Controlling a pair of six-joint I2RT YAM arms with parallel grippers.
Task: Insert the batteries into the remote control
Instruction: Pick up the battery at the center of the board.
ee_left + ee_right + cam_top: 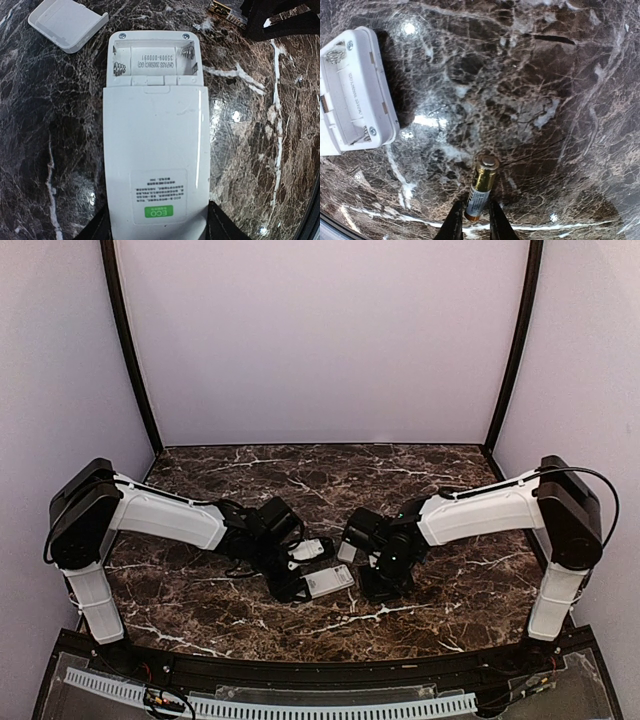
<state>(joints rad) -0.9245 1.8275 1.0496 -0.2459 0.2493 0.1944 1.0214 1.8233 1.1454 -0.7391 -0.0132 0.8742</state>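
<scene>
Your right end effector [476, 210] is closing around the gold-and-black cylindrical battery [481, 187]; your left end effector [157, 229] clamps the white plastic remote control [155, 165]. Seat its flat end against a compartment spring [119, 69] first.

A loose white cover [67, 22] lies on the dark, white-veined marble table [420, 470].

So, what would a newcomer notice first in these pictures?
The white rectangular plastic remote control lies back up in the left gripper, its battery compartment open and empty. The right gripper is closing around a gold and black cylindrical battery at one end. A small loose white plastic cover lies on the dark marble table near the remote's open end.
</scene>
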